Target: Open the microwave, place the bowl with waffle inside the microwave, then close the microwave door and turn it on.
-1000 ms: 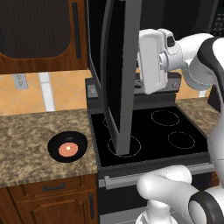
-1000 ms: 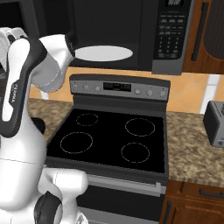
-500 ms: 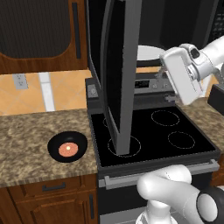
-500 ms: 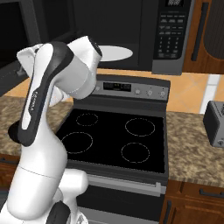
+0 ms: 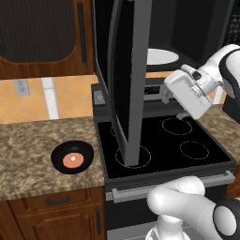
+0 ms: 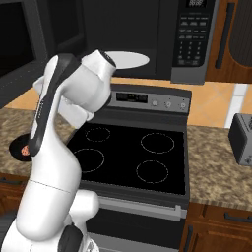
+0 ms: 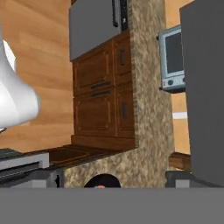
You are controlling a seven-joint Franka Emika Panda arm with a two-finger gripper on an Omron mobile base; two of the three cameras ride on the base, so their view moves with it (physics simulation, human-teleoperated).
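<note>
Black glass of the microwave door (image 5: 126, 79) stands swung wide, edge-on over the left burners of the stove (image 5: 164, 147), so the first step looks done. Behind it the microwave (image 6: 147, 39) shows its cavity with the white turntable (image 6: 127, 60) bare, and the button panel (image 6: 193, 37) sits at the right edge.

The bowl with waffle (image 5: 72, 157) rests on the granite counter (image 5: 33, 154) to the left of the stove, well apart from the arm; from the right side a sliver of it peeks out behind the arm's white link (image 6: 19, 146). Nothing holds it.

The gripper (image 5: 172, 104) hangs above the far right part of the stove, between the open door and the right counter, with the hand tilted. Its jaws are spread to their widest and hold nothing.

My reading: one step of four is finished. Left to do are fetching the bowl, which calls for a reach left around the open door, setting it on the turntable, shutting the door and pressing start.

A toaster (image 6: 242, 139) sits on the right counter.
</note>
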